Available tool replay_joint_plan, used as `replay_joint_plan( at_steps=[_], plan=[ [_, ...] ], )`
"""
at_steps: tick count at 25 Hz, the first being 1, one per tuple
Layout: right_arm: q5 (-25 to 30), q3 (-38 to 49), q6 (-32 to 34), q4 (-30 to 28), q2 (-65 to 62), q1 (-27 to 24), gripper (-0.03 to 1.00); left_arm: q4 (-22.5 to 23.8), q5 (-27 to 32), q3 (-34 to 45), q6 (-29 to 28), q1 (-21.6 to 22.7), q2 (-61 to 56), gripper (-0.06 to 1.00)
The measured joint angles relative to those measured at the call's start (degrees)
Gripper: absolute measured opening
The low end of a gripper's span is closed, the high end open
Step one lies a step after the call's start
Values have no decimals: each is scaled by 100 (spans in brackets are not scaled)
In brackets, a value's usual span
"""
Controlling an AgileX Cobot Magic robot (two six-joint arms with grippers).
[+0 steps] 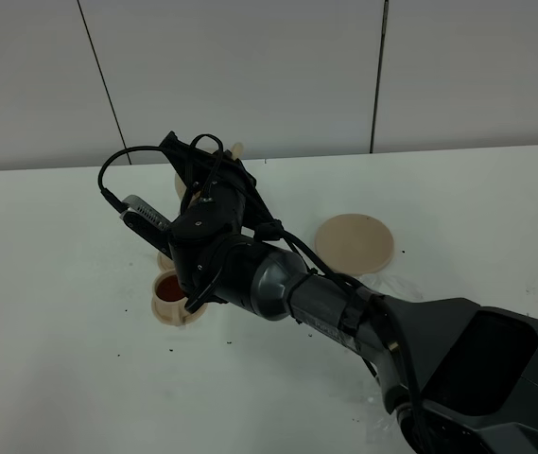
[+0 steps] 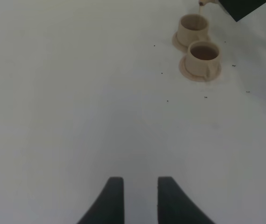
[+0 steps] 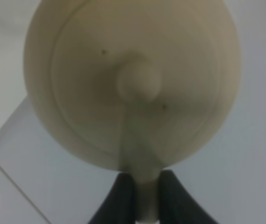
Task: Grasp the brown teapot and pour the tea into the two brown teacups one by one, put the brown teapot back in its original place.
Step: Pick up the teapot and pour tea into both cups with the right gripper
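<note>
The right gripper [image 3: 146,201] pinched the teapot [image 3: 133,79] by its handle [image 3: 147,193], tight between the fingers [image 3: 118,205]. The left gripper [image 2: 140,201] hung parted and empty, a tea-filled teacup [image 2: 204,55] and a second teacup [image 2: 192,27] well ahead of its fingertips.

My right arm [image 1: 344,307] reaches in from the right side of the high view and across the middle, its wrist [image 1: 214,232] rolled over and tipped down. My right pincer [image 3: 140,186] is clamped on the handle of the brown teapot [image 3: 100,93]. My left pincer [image 2: 140,198] hangs with its fingers parted and empty.
</note>
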Motion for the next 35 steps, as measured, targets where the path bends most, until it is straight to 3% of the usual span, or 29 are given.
replay_joint_plan(
  at_steps=[35],
  plan=[
    [23, 0, 0, 21, 0, 0, 10, 0, 0, 0, 0, 0, 0, 25]
  ],
)
